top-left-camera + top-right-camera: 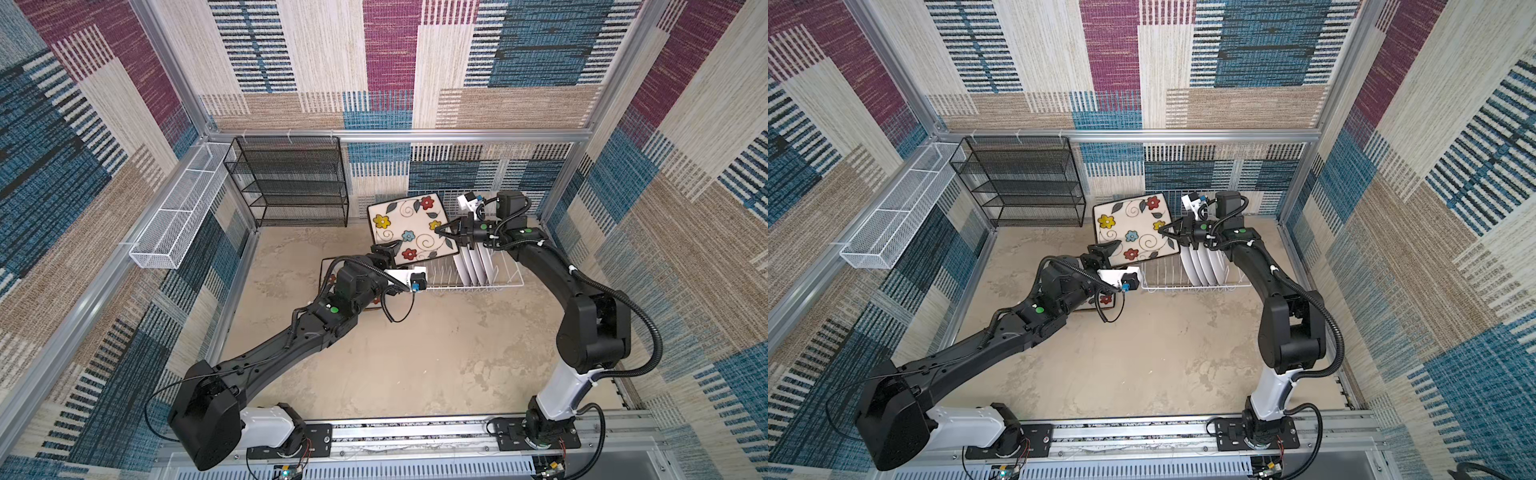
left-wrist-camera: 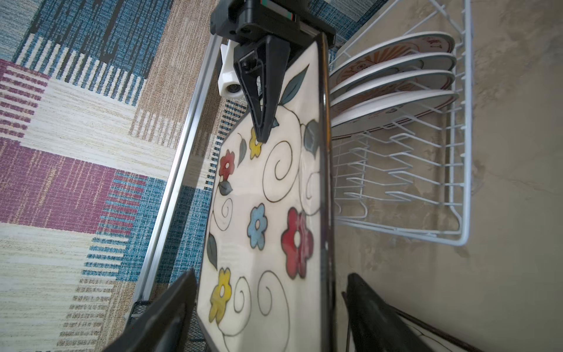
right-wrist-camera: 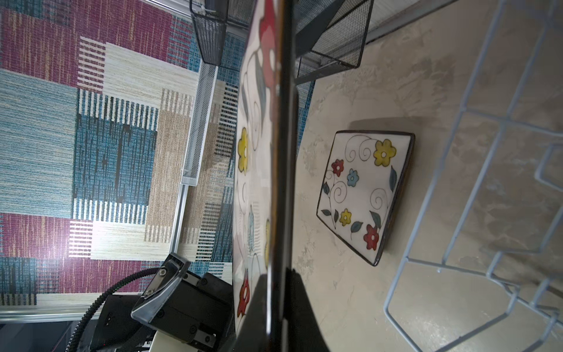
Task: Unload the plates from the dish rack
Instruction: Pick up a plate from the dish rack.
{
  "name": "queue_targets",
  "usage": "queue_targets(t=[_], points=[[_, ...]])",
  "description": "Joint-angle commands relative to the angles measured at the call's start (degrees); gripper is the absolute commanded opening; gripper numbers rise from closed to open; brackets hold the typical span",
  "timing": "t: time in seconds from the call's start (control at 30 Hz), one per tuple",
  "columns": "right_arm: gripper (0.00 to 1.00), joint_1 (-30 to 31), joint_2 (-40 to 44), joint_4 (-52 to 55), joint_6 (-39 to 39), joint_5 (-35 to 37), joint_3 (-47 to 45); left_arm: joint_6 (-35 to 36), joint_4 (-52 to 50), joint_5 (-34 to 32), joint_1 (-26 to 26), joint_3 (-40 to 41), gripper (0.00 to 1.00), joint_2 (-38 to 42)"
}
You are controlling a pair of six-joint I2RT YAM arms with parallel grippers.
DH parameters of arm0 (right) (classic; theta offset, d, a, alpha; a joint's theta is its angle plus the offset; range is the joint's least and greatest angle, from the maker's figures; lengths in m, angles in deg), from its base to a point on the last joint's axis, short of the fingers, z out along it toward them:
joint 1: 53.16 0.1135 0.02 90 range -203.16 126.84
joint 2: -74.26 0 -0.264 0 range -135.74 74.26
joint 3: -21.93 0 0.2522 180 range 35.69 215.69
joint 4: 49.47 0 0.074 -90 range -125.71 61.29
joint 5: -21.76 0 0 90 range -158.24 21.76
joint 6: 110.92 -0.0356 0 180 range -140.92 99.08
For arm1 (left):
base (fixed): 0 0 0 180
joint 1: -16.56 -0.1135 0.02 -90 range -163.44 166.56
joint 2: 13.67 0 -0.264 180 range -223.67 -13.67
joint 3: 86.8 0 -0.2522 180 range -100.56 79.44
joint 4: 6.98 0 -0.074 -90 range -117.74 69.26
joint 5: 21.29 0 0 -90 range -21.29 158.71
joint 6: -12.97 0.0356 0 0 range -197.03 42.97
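My right pincer (image 1: pixel 448 232) is clamped on one edge of a square plate (image 1: pixel 409 232), holding it tilted in the air close by the rack (image 1: pixel 505 279). My left pincer (image 1: pixel 386 254) gapes wide, its fingers straddling the opposite edge. A second square plate (image 3: pixel 365 195) lies face up on the table (image 1: pixel 415 353). Four round plates (image 2: pixel 393 82) stand in the rack.

The square plate (image 1: pixel 409 228) is glossy ceramic — dish rack (image 1: pixel 446 277), coated wire.
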Motion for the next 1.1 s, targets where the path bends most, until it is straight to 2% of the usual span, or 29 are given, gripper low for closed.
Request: queue_targets(t=[0.0,0.23,0.37,0.57,0.73,0.97,1.07], points=[[0.0,-0.2,0.9,-12.1,-4.2,0.2,1.9,-4.5,-3.2,-0.3,0.0,-0.3,0.82,1.4],[0.0,-0.4,0.9,-14.3,-4.2,5.4,2.9,-18.0,-7.3,0.1,-0.5,0.1,0.85,5.6],[0.0,-0.5,1.4,-14.8,-3.3,6.9,2.1,-30.8,-11.1,4.6,-3.0,-2.2,0.85,7.3],[0.0,-0.5,2.5,-15.8,-3.2,7.7,0.1,-51.8,-13.2,12.7,-10.8,-6.7,0.85,7.6],[0.0,-0.5,3.4,-16.2,-2.6,8.3,-1.2,-72.1,-13.0,22.6,-19.3,-10.3,0.86,4.9],[0.0,-0.5,4.2,-17.2,-2.2,7.9,-2.9,-93.7,-13.2,32.4,-26.0,-15.6,0.85,-3.4],[0.0,-0.5,4.2,-17.8,-2.0,7.1,-3.3,-99.7,-13.9,35.3,-27.4,-18.0,0.84,-7.8]])
